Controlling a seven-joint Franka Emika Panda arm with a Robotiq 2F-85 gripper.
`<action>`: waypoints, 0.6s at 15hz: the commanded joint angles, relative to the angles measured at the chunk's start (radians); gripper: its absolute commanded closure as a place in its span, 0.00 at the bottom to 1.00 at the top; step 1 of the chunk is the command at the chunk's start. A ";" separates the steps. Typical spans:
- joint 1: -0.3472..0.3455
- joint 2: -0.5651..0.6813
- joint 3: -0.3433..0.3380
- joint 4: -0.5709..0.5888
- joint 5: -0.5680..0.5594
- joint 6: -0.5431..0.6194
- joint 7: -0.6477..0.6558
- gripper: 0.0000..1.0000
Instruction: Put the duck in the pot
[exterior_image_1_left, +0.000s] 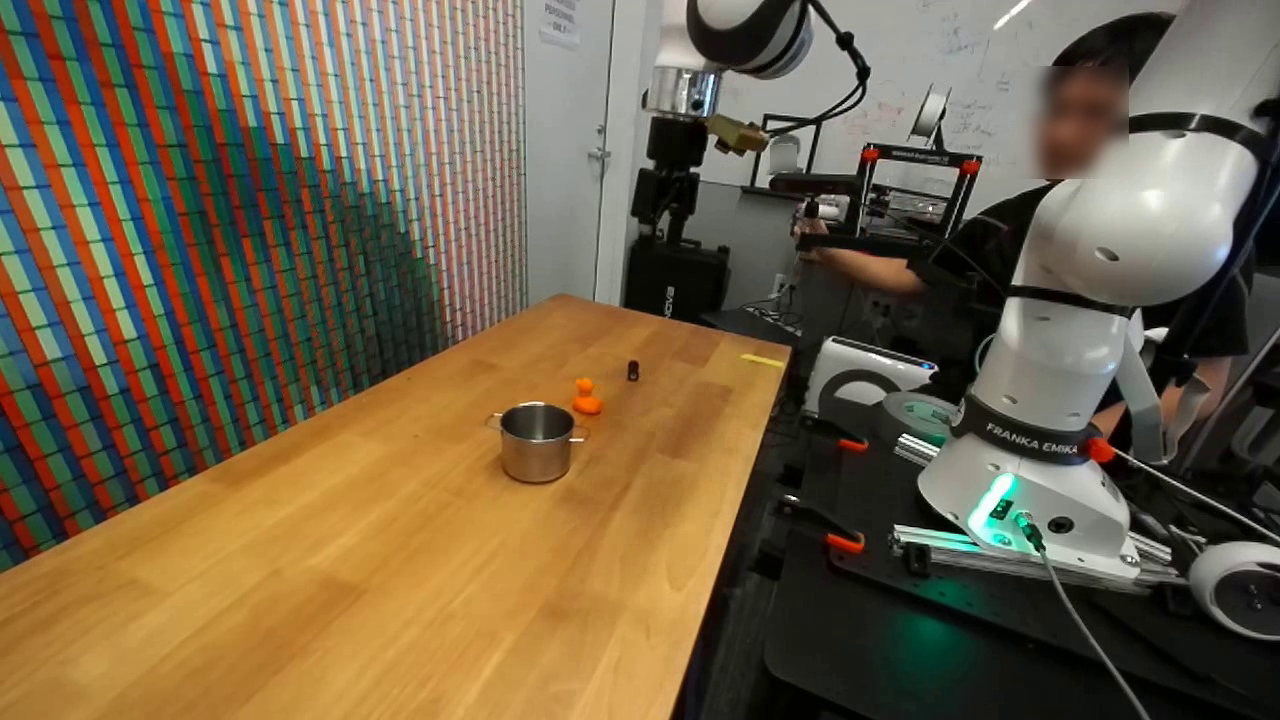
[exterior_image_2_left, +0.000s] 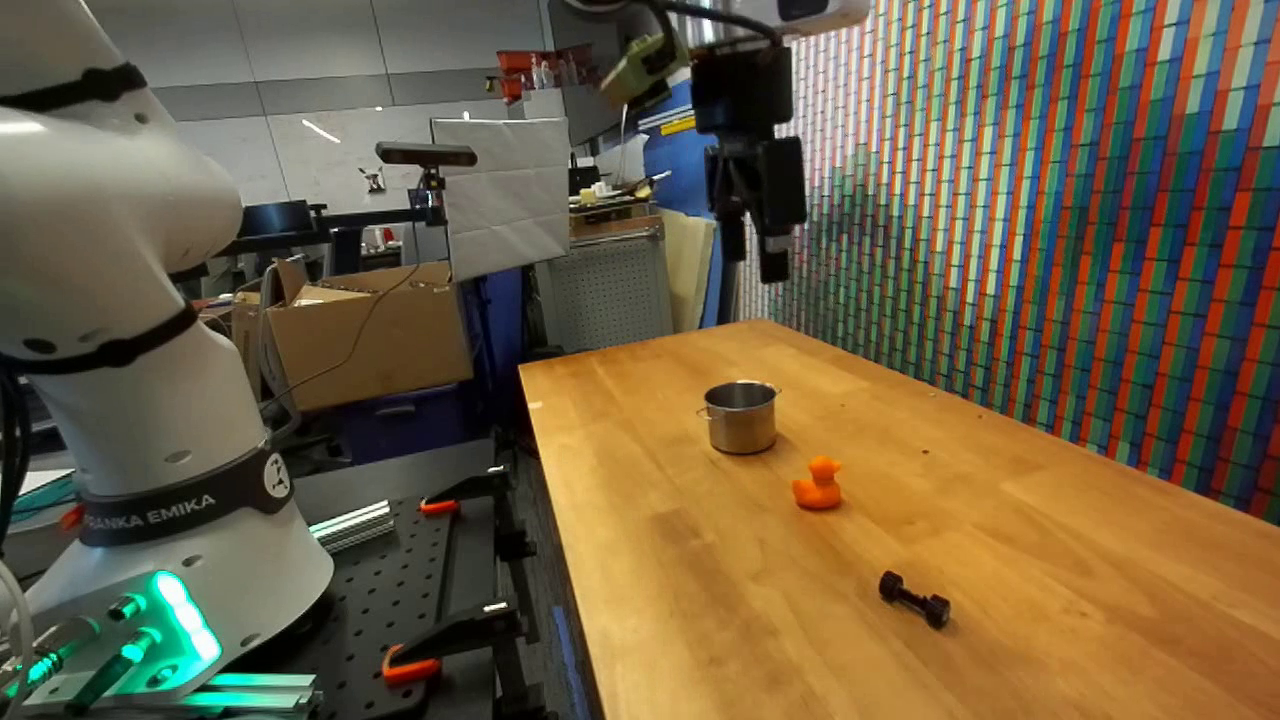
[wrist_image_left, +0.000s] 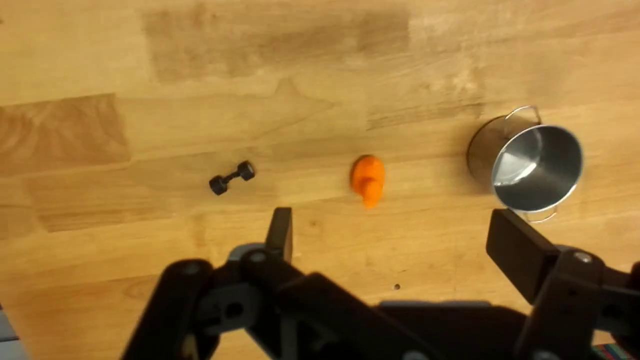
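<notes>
The orange toy duck stands upright on the wooden table, seen in both exterior views (exterior_image_1_left: 588, 402) (exterior_image_2_left: 819, 488) and the wrist view (wrist_image_left: 368, 177). The silver pot stands upright a short way from it in both exterior views (exterior_image_1_left: 536, 456) (exterior_image_2_left: 742, 428) and the wrist view (wrist_image_left: 486, 150). In the views from above and the side, no contents show in the pot. My gripper (exterior_image_1_left: 663, 237) hangs pointing down, high above the table and apart from both things. It also shows in an exterior view (exterior_image_2_left: 755, 262). In the wrist view its fingers (wrist_image_left: 391, 215) are wide apart with nothing between them.
A small black dumbbell (exterior_image_1_left: 633, 371) (exterior_image_2_left: 914, 600) (wrist_image_left: 232, 178) lies on the table (exterior_image_1_left: 330, 560), on the duck's side away from the pot. A striped, tiled wall (exterior_image_1_left: 250, 200) runs along one table edge. The robot base stands beside the opposite edge. A person (exterior_image_1_left: 1100, 110) is behind the arm.
</notes>
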 joint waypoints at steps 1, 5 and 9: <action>-0.012 0.205 0.016 0.101 -0.115 0.130 0.111 0.00; 0.004 0.391 -0.003 0.173 -0.136 0.235 0.211 0.00; 0.025 0.516 -0.001 0.220 -0.097 0.271 0.261 0.00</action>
